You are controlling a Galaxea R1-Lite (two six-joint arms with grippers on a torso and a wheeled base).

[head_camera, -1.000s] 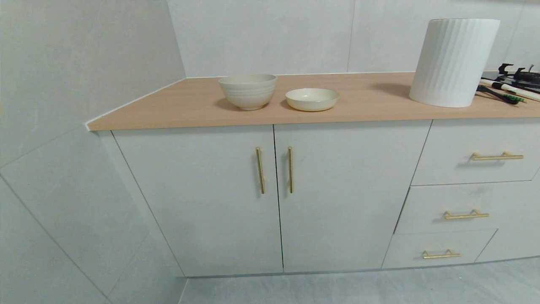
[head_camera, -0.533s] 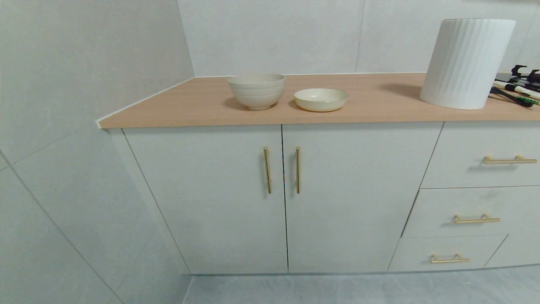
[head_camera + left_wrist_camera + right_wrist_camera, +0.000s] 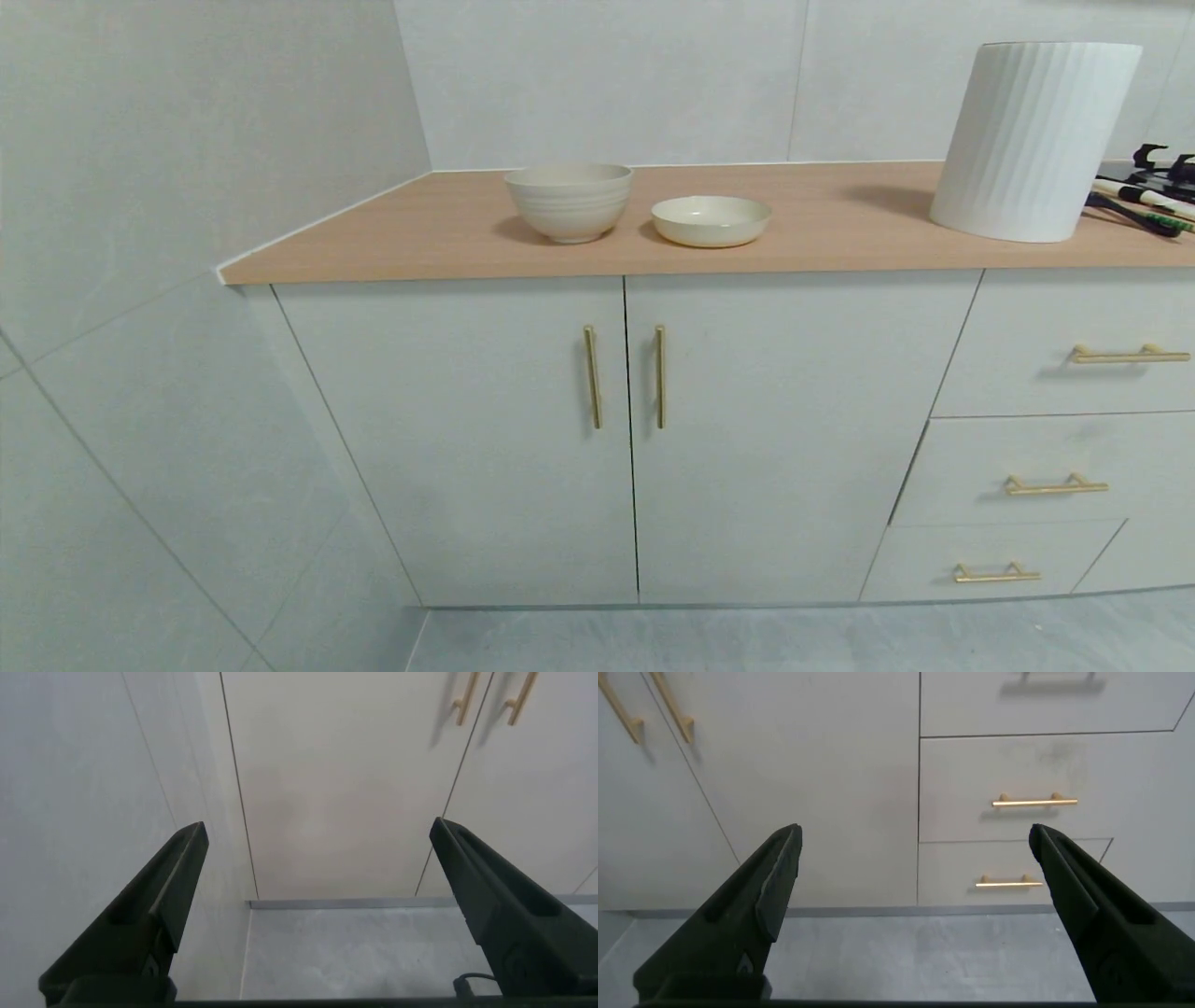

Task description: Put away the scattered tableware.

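Note:
A ribbed cream bowl (image 3: pixel 569 200) stands on the wooden countertop (image 3: pixel 439 233), with a shallow cream dish (image 3: pixel 710 219) just to its right. Below them are two shut cabinet doors with gold handles (image 3: pixel 592 375) (image 3: pixel 659 375). My left gripper (image 3: pixel 318 840) is open and held low before the left cabinet door near the floor, nothing between its fingers. My right gripper (image 3: pixel 915 845) is open too, low in front of the drawers, whose gold handle (image 3: pixel 1035 802) lies beyond it.
A tall white ribbed cylinder (image 3: pixel 1034 138) stands at the right of the countertop, with dark utensils (image 3: pixel 1144 191) behind it. Three drawers (image 3: pixel 1055 485) are stacked at the right. A tiled wall (image 3: pixel 140 280) closes off the left side. Grey floor lies below.
The whole head picture has shifted a little to the right since a second ago, so the camera moved. Bowl and dish keep their places on the countertop.

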